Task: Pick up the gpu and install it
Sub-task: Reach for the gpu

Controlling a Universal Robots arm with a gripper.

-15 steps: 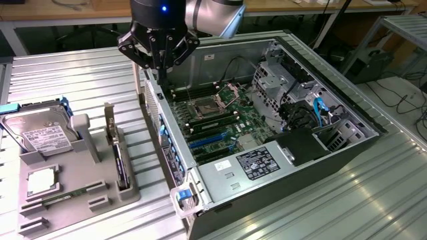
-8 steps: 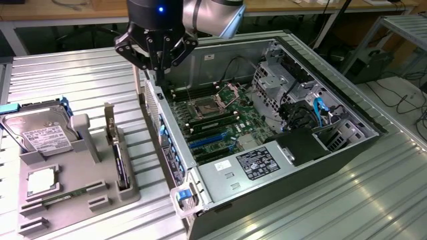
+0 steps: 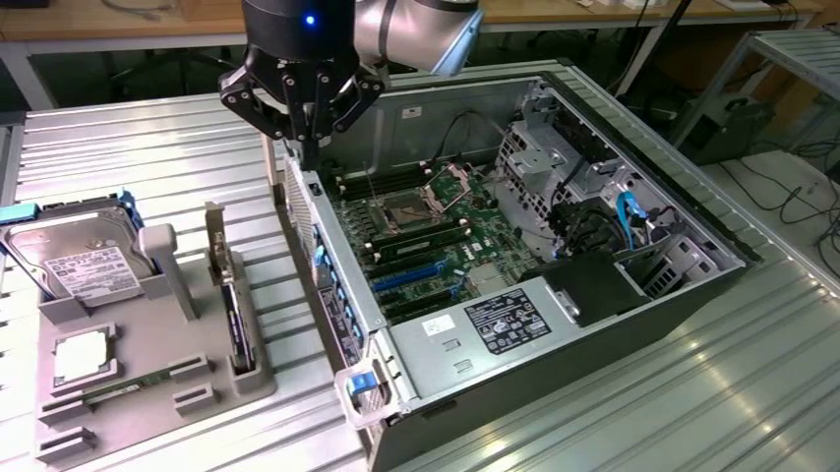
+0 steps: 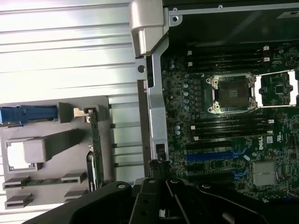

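A grey tray lies on the ribbed metal surface at the exterior view's left, and the gpu is in it. The card stands on its long edge in a slot along the side of the tray nearest the computer case, with its pale bracket strip at the end towards the top of the frame. The same tray holds a silver hard drive with a white label, propped at a tilt in a blue carrier at the tray's upper end. Below the drive lie a square silvery processor chip and, lower still, a slim green memory stick lying flat between small grey blocks. The case lies open on its side through the centre and right of the frame. Inside it are a green motherboard with a processor socket whose metal frame is swung up, blue expansion slots, a labelled power supply box at the lower end, and blue cables by the drive cage on the right. The hand hangs at the upper centre of the exterior view, over the case wall that faces the tray. Its fingers are drawn together with nothing between them, and it is well apart from the gpu.
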